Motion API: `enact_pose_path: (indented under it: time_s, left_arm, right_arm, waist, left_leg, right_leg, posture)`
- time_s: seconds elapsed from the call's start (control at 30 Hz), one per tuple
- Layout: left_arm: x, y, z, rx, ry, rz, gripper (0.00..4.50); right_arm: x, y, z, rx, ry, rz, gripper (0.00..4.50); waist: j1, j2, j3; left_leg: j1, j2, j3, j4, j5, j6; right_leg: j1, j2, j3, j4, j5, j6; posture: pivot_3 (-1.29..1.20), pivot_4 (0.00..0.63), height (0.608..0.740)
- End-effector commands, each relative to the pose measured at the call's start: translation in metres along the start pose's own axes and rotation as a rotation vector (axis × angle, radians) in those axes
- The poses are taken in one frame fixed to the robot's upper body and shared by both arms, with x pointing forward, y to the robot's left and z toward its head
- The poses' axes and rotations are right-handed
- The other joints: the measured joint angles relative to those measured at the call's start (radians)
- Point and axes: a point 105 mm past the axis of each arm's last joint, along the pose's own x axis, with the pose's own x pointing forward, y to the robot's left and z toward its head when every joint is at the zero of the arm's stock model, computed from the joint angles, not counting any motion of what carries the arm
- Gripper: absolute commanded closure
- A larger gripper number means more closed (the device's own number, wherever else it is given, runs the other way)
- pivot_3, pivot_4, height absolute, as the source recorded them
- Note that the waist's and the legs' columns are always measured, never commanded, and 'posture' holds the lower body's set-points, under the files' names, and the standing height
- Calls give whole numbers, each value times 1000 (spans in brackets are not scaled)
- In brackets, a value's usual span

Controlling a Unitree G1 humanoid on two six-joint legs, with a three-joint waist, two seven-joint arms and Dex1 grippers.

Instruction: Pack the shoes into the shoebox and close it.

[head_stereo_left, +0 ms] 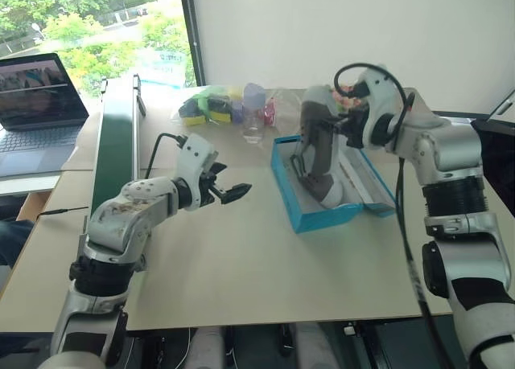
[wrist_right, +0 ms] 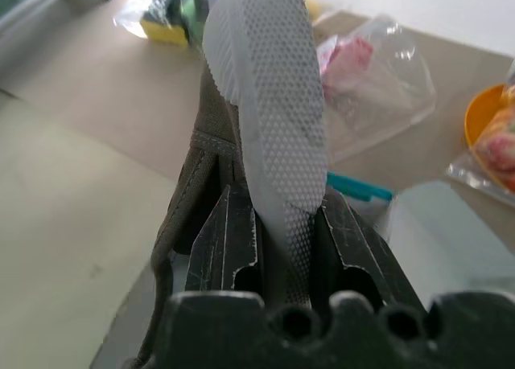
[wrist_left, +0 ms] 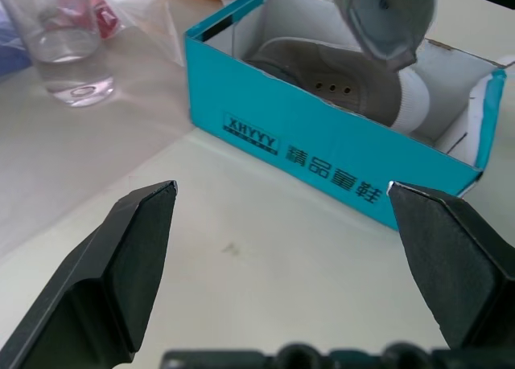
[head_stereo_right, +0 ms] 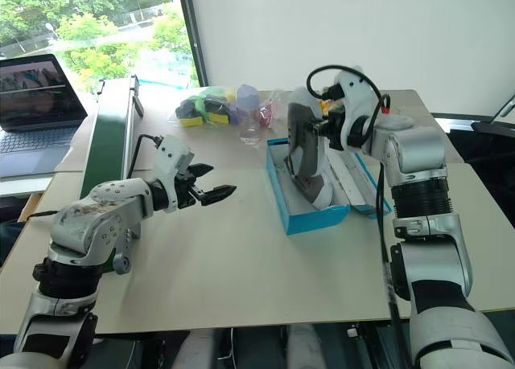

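**Second shoe held over box, left end effector released**

Near, left of centre in the head view: left end effector point(head_stereo_left: 228, 194), black wedge-shaped fingers spread wide, nothing between them, hovering over bare counter point(head_stereo_left: 241, 264), a flat matte beige board. It points toward the shoebox.

Centre-right: shoebox point(head_stereo_left: 310, 217), turquoise cardboard, rectangular, whitish inside, lid flap lying open on its right side. Printed logo on its long wall in the left wrist view. One shoe point(wrist_left: 338, 84) lies inside, grey-taupe upper with a white rubber toe.

Above the box: right end effector point(wrist_right: 273, 232) clenched on the second shoe point(head_stereo_left: 318, 140), fingers pinching its edge; the sole is whitish with fine dimpled tread. The shoe hangs tilted, toe down into the box.

Far, upper centre: clear bags of toys point(head_stereo_left: 213, 105), glossy, crinkled. Upper left: long dark-green conveyor point(head_stereo_left: 117, 140), laptop point(head_stereo_left: 36, 104).
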Motion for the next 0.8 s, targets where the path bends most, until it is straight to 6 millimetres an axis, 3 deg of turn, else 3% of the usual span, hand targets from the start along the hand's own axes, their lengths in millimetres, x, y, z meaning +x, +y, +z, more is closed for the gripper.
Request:
enact_pose_path:
  time_s: [0.03, 0.2, 0.4, 0.6, 0.8]
  left_arm:
    - [-3, 0, 12, 55, -47, 22, 0]
    - [-5, 8, 25, 45, -102, 70, 0]
    - [-4, 7, 21, 99, -65, 78, 0]
    - [-6, 0, 31, 134, -78, 56, 0]
    - [-13, -8, 26, 180, -36, 27, 0]
  right_arm:
    - [-4, 3, 0, -5, -18, 27, 4167]
    - [1, 11, -17, 62, 17, 69, 4167]
    - [10, 22, -34, 98, 67, 115, 4167]
    - [35, 36, -59, 11, 197, 157, 4167]
    - [58, 38, -80, -144, 309, 159, 4167]
  waist:
    - [0, 0, 0]
    - [0, 0, 0]
    - [0, 0, 0]
    - [-2, 0, 0]
    - [-12, 0, 0]
  left_leg:
    - [0, 0, 0, 0, 0, 0]
    - [0, 0, 0, 1, 0, 0]
    - [0, 0, 0, 1, 0, 0]
    - [0, 0, 0, 1, 0, 0]
    - [2, 0, 0, 1, 0, 0]
  right_leg:
    - [0, 0, 0, 0, 0, 0]
    - [0, 0, 1, 0, 0, 0]
    - [1, 0, 1, 1, 1, 0]
    - [1, 0, 1, 1, 1, 1]
    - [2, 1, 2, 1, 1, 1]
  posture:
    - [0, 150, 738]
    - [0, 150, 738]
    - [0, 150, 738]
    - [0, 150, 738]
    - [0, 150, 738]
